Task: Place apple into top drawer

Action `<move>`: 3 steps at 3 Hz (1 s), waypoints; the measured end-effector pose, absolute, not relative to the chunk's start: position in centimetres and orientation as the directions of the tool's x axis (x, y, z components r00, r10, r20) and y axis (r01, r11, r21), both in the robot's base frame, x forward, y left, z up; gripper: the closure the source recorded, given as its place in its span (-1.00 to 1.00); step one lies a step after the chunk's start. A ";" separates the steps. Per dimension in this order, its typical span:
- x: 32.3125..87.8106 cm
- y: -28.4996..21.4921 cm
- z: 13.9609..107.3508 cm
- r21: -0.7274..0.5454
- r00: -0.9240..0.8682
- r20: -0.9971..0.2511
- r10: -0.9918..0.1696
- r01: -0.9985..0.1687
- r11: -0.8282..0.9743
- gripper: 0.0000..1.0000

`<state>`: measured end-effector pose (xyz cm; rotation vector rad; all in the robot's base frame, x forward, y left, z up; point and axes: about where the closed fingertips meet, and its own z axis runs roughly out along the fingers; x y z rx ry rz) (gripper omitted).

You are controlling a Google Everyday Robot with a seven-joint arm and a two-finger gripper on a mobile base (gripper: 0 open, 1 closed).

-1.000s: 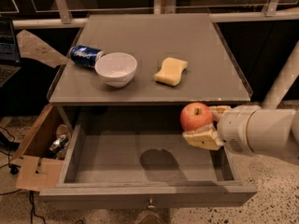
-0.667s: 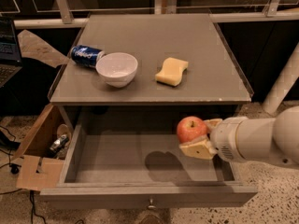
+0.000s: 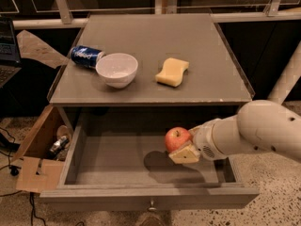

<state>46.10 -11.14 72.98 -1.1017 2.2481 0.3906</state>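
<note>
Grey table (image 3: 150,36) is carrying a white bowl (image 3: 117,69), a yellow sponge (image 3: 172,72) and a blue can (image 3: 86,57) lying on its side, while below its front edge the top drawer (image 3: 94,199) is standing pulled open. Reaching in from the right, the hand (image 3: 184,147) is gripping the apple (image 3: 177,139), which is sitting at the hand's left tip, just above a tan finger pad (image 3: 186,154). Apple and hand are hanging over the right half of the drawer's floor, casting a shadow just to their left.
</note>
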 end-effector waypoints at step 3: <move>46.4 -12.6 68.5 0.004 -0.553 -0.479 -0.681 -0.777 0.629 1.00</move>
